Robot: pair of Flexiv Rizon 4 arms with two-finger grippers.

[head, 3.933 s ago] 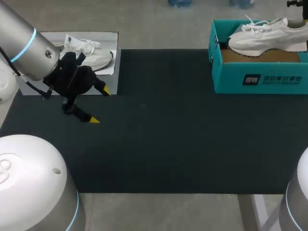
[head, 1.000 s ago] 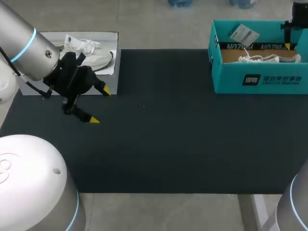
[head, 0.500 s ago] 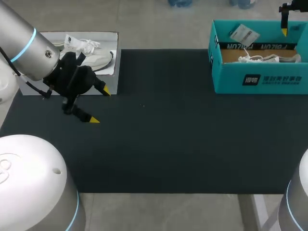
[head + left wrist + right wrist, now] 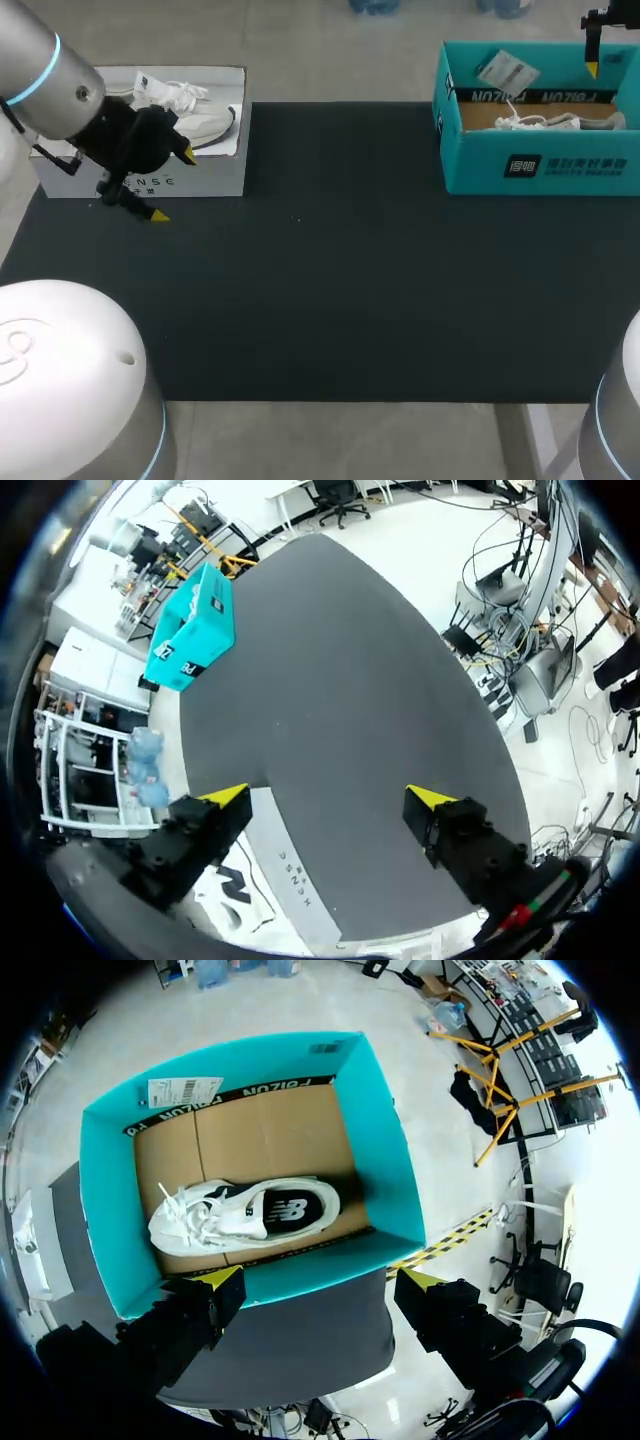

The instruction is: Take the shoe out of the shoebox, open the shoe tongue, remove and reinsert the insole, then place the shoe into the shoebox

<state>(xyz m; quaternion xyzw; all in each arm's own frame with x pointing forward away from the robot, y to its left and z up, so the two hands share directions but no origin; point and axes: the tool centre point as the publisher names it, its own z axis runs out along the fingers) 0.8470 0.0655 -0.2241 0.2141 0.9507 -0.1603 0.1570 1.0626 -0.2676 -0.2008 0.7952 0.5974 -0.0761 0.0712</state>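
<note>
A white sneaker (image 4: 245,1212) sits upright on the cardboard floor of the teal shoebox (image 4: 400,1160), which stands at the mat's far right (image 4: 540,165). My right gripper (image 4: 322,1280) hangs open above the box's near wall, with nothing between its fingers. Only one of its yellow fingertips (image 4: 592,68) shows at the head view's far right. My left gripper (image 4: 172,185) is open and empty at the far left, in front of a white shoebox (image 4: 215,180). That box holds a second white sneaker (image 4: 195,118). In the left wrist view the left gripper (image 4: 328,796) spans the white box's front edge (image 4: 290,870).
A dark mat (image 4: 330,270) covers the table between the two boxes. A paper tag (image 4: 185,1090) leans against the teal box's far inner wall. The teal box (image 4: 195,630) lies far ahead of the left gripper across the mat.
The shoe, earlier held above the teal box, now lies inside it. The right gripper has let go and moved slightly lower. The left arm has drawn back toward the white box.
</note>
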